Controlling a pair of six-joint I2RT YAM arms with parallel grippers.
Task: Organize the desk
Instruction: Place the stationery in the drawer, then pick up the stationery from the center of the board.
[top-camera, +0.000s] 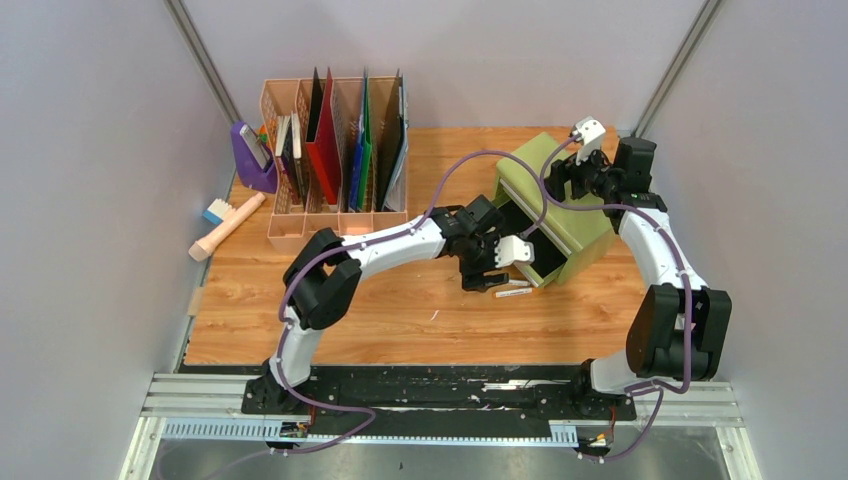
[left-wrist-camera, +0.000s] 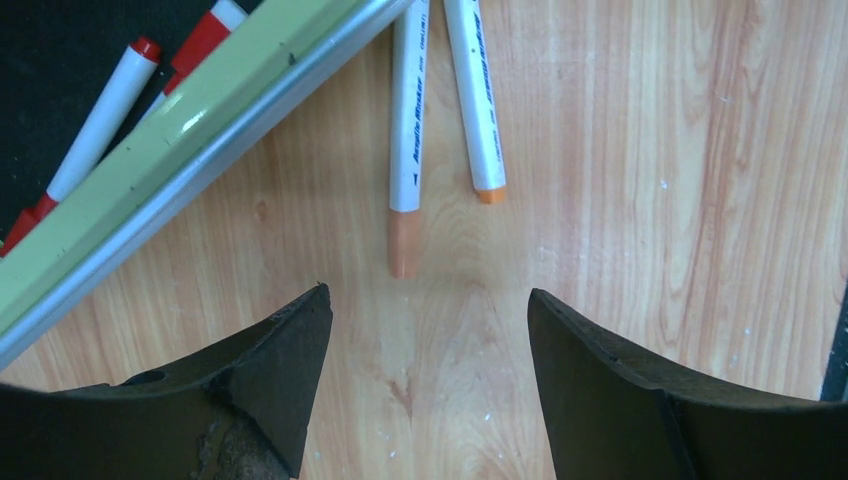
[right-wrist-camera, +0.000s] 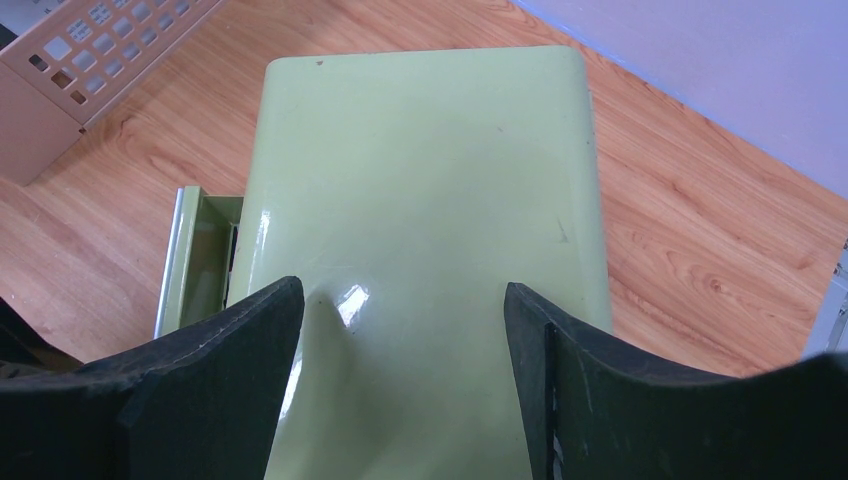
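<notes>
Bench of light orange-brown wood grain (top-camera: 400, 310) fills the top view, arm bases at its near rail.
Top view: a small green metal drawer cabinet (top-camera: 560, 215) stands right of middle, its drawer (top-camera: 525, 262) open. Left wrist: left tool (left-wrist-camera: 430, 300) apart, empty, above two white orange-capped markers (left-wrist-camera: 407, 130); closing may catch both or roll one under the drawer. Right wrist: right tool (right-wrist-camera: 405, 290) apart over the cabinet top; contact unclear.

The whole desk (top-camera: 400, 320) is seen from high above and behind, facing down. The green cabinet (top-camera: 575, 235) is viewed closely from above by the right wrist camera. Its drawer (right-wrist-camera: 195, 260) is shared with the close, downward left wrist view.
</notes>
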